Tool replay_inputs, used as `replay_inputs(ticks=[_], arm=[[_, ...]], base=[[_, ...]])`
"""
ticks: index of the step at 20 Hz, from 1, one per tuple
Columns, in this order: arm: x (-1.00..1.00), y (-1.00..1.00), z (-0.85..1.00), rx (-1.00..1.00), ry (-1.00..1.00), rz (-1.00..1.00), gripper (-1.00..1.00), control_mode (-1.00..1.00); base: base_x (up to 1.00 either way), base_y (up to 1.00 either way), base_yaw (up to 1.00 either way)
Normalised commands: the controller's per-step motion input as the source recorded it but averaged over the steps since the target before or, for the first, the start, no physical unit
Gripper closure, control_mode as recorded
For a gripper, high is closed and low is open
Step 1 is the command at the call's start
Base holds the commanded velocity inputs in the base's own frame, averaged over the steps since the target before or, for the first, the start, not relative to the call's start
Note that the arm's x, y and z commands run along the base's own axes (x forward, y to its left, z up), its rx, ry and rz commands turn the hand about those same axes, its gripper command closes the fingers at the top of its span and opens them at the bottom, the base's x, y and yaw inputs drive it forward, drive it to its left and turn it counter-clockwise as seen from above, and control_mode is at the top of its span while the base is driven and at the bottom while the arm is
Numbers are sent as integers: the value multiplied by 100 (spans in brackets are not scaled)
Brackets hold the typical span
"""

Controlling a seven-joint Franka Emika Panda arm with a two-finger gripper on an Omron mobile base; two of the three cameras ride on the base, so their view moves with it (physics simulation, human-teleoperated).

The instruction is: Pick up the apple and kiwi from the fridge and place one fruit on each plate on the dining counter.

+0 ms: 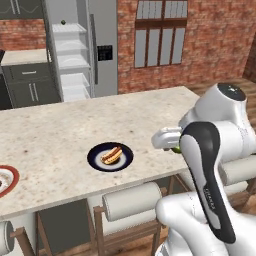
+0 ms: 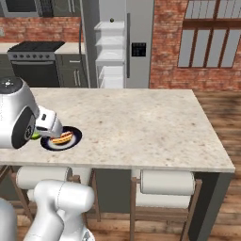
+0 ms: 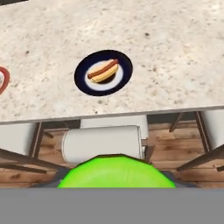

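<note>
White red-rimmed plate [image 1: 6, 180] sits at the dining counter's [image 1: 60, 130] left near edge. The black plate [image 1: 110, 156], carrying a hot dog [image 1: 111, 155], lies mid-counter close to the near edge. The gripper [image 3: 114, 183], jaws pinching the kiwi [image 3: 116, 174], hangs just off that edge above a stool [image 3: 103, 143]. Recommended: carry forward over the black plate's bare rim, lower, then release beside the hot dog.

We see white-backed wooden stools [image 3: 103, 143] tucked under the island, a black stove [image 2: 35, 61] (left of the grey cabinets [image 1: 30, 85]) and a brick wall [image 1: 210, 45].
</note>
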Motion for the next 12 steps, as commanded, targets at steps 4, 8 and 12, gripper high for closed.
replay_inputs(ticks=[4,8,12], arm=[[100,50,-72,-3,51,0,100,-100],[100,51,-100,-9,33,0,100,-100],[83,23,-100,-5,-4,-2,100,-100]], base=[[0,0,0],[0,0,0],[0,0,0]])
